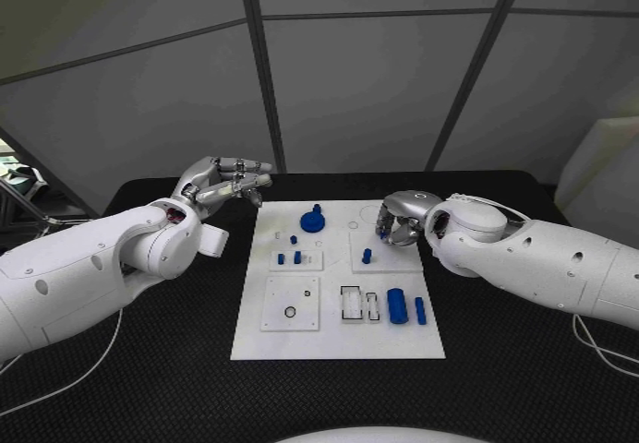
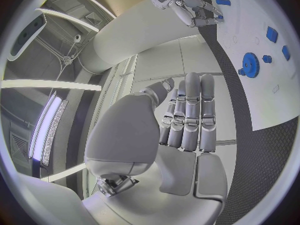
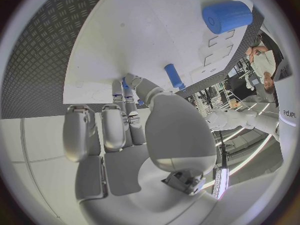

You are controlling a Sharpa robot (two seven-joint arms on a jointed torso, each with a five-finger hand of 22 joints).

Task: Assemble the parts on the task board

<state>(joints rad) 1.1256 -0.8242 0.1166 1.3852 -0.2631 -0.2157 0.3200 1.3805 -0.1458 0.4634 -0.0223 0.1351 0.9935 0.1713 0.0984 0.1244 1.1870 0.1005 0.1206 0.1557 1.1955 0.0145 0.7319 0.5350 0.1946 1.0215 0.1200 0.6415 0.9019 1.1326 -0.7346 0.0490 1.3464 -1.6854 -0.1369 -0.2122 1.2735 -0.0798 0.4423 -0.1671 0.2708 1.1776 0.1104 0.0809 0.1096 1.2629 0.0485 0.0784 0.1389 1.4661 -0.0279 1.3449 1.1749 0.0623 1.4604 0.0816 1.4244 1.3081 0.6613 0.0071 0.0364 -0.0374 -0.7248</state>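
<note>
Black table bears the task board [image 1: 333, 341]; right hand [image 1: 395, 221] hides its fingertips' contact.

Glossy white arms [image 1: 93, 258], silver fingers [image 1: 243, 168]

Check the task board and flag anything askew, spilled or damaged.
Nothing stands out. The task board lies flat and square on the table, the blue gear and large blue cylinder rest on it unbroken, and nothing has spilled. The right hand works over a small blue part.
</note>
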